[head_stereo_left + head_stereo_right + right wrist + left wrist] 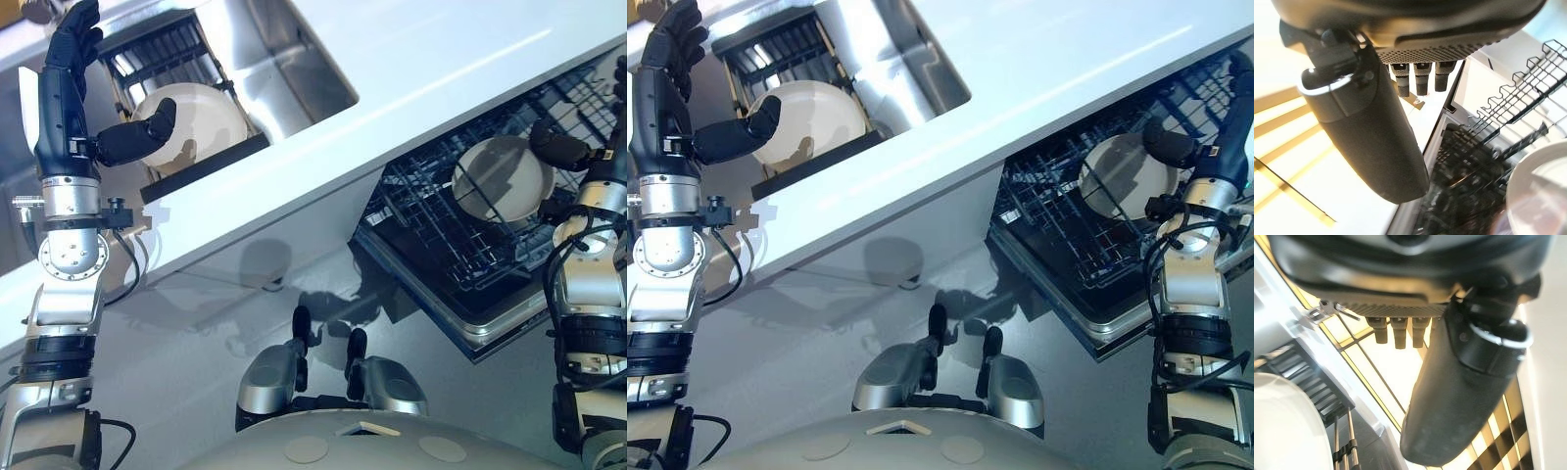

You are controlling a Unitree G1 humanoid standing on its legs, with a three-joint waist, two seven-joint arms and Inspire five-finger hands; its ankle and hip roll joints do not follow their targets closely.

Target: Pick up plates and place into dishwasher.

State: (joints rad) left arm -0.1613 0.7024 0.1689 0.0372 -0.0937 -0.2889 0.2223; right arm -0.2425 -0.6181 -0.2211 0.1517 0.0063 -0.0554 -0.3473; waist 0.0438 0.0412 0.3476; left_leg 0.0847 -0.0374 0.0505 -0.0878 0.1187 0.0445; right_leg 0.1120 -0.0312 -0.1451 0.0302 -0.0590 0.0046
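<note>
The left robot hand (73, 59) is up above the sink (294, 59), with its fingers straight and nothing in it. Its thumb sticks out over a white plate (201, 122) that rests in the dark rack (167, 54) in the sink. The right robot hand (1190, 147) is open too, just beside another white plate (500, 176) standing in the dishwasher rack (441, 245) below the white tabletop (441, 69).

The lower part of the plate (196, 122) in the sink rack (162, 59) is hidden behind the worktop (441, 59) edge. The right hand (563, 147) is cut off by the picture's edge, and its fingers cannot be made out. The dishwasher rack (460, 255) is partly covered by the worktop.
</note>
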